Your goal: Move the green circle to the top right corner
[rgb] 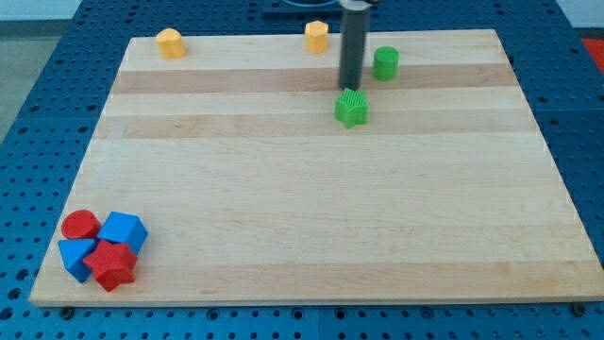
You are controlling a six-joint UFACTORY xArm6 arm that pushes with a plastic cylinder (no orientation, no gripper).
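Wooden board [311, 217]: green circle [385, 63] just right of my tip [350, 84]

My tip [351, 83] stands between the green circle [385, 63] and the green star [351, 108] — just left of the circle, touching neither.

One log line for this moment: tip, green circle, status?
tip: left of green circle, apart | green star: just below tip | circle: short of top right corner

No text, label, brand or number can be read anywhere — blocks and board (plain wood) are unmarked.
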